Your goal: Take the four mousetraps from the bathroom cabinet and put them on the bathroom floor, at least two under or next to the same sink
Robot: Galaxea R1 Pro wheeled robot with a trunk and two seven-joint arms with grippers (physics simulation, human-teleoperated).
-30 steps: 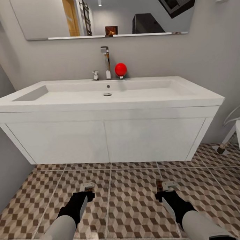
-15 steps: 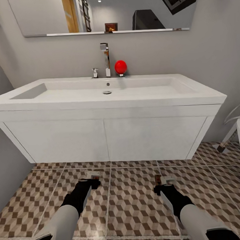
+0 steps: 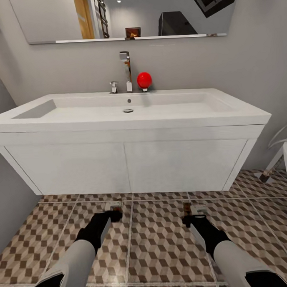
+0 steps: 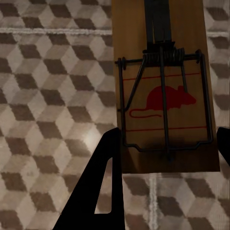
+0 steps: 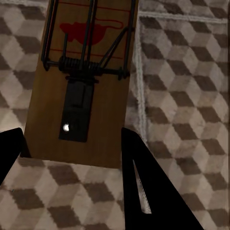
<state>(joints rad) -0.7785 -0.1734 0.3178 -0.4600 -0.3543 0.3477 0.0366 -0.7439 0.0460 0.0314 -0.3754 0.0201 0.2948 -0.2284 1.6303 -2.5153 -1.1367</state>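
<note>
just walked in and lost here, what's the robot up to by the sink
The robot faces the white bathroom sink with both arms stretched low over the patterned bathroom floor. The left end effector holds a mousetrap, and the right end effector holds another mousetrap. Both traps hang just in front of the sink, not yet set down.
</note>
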